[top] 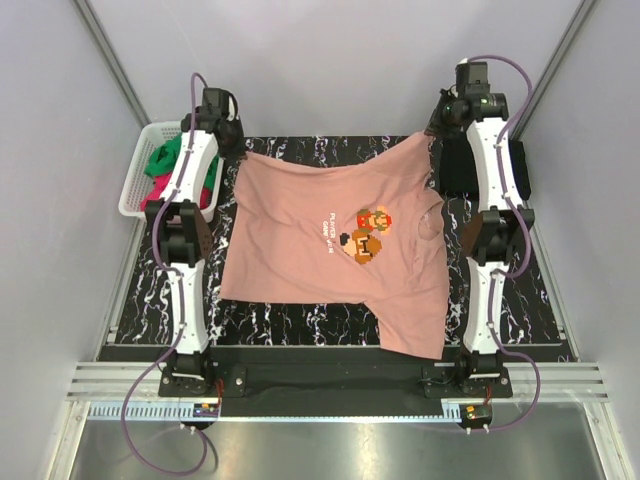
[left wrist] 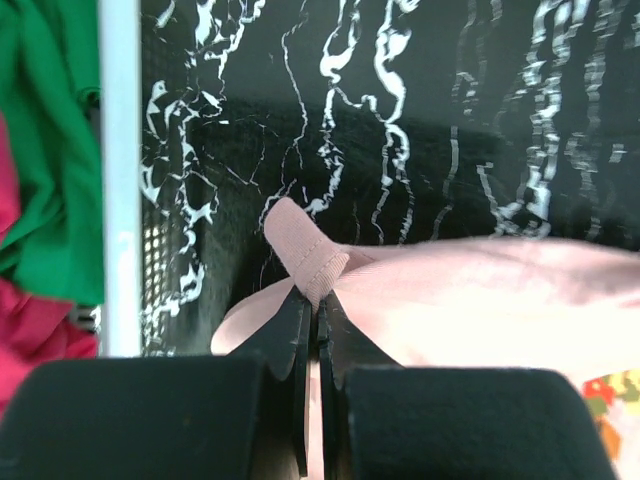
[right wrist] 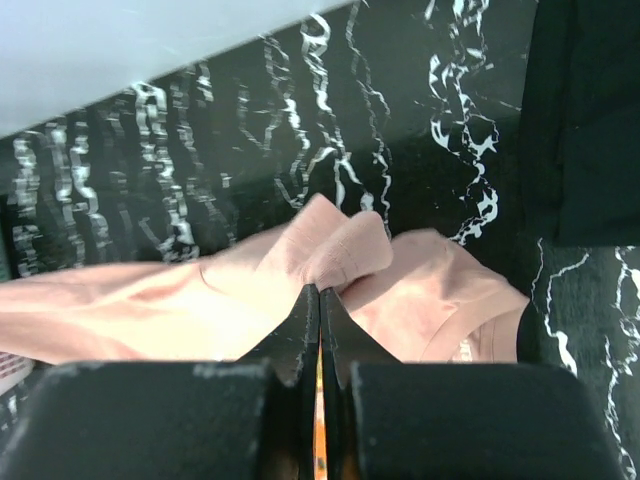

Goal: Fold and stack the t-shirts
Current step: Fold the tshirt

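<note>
Salmon-pink t-shirt (top: pixel 320 270): spread, far corners pinched.
Left gripper (left wrist: pixel 316 305): closed on corner.
Right gripper (right wrist: pixel 320 300): closed on corner.
Risk: thin pinch slipping, skewing fold.

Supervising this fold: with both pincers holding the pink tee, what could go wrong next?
The left pincer and right pincer each pinch only a small bit of the salmon t-shirt at its edge, so a pull might slip it free. Its near corner lies by the right arm's base and could snag. The left grip is beside the basket, which cloth may catch.
</note>
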Motion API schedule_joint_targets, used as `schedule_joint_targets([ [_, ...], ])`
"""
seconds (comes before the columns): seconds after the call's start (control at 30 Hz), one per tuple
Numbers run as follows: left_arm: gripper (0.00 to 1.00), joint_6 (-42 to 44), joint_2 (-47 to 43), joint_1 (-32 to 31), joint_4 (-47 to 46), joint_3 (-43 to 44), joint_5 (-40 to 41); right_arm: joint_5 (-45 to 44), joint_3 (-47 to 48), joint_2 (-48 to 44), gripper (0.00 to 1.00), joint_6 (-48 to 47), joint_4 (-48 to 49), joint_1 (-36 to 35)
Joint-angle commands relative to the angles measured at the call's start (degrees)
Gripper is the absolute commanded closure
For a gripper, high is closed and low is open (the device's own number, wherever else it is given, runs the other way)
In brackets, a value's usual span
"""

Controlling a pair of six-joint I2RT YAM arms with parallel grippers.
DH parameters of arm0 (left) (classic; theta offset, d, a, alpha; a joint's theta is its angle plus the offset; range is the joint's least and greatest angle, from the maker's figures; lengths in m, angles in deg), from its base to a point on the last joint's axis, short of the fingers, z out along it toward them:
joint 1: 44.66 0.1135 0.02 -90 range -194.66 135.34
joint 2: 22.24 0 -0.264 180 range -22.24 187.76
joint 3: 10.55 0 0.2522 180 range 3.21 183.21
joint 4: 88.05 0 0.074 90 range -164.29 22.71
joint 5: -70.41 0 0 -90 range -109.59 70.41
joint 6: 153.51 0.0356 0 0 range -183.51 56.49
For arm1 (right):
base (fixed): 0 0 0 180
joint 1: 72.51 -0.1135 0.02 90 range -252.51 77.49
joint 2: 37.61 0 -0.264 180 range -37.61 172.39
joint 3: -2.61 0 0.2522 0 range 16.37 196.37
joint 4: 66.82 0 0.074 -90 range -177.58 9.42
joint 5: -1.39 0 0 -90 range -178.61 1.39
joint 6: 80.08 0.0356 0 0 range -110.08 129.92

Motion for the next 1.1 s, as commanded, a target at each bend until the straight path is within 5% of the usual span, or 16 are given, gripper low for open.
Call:
schedule_joint_targets([
  [0.0,1.0,0.6,3.67,0.23,-1.12,3.6,-0.85,-1.56,4.45,3.52,1.0,-0.68,1.43,0.28],
  [0.3,1.0,-0.01,7.45,0.58,-3.23,4.74,-1.99,-2.0,5.96,7.92,1.0,-1.11,5.02,0.98],
  [0.33,0.94,-0.01,7.63,0.67,-3.4,4.66,-2.25,-2.17,5.96,8.18,1.0,-1.2,5.47,0.9],
  [0.37,0.73,-0.01,7.72,0.93,-3.32,4.75,-2.52,-2.09,5.96,8.27,0.96,-1.2,5.82,1.07],
  [0.47,0.64,0.25,7.28,1.46,-3.4,4.92,-3.31,-1.83,5.35,7.66,0.78,-1.29,7.4,1.07],
  [0.5,0.5,0.25,6.58,1.55,-3.32,4.75,-3.57,-1.82,5.08,7.22,0.75,-1.2,8.19,1.07],
  [0.57,0.46,0.43,5.62,1.64,-3.32,4.05,-3.57,-1.82,4.64,6.08,0.58,-1.38,8.9,0.99],
  [0.7,0.45,0.69,0.71,1.81,-2.79,1.33,-3.57,-1.3,3.5,2.83,0.59,-1.47,8.64,1.07],
  [0.83,0.45,-0.27,-8.16,1.38,-2.26,-9.89,-5.15,0.02,-1.85,-5.32,0.59,-0.24,3.46,0.99],
  [1.07,0.46,0.52,-25.58,-4.42,-2.53,-37.59,-1.82,1.78,-35.4,-26.95,0.66,0.99,4.14,-2.44],
])
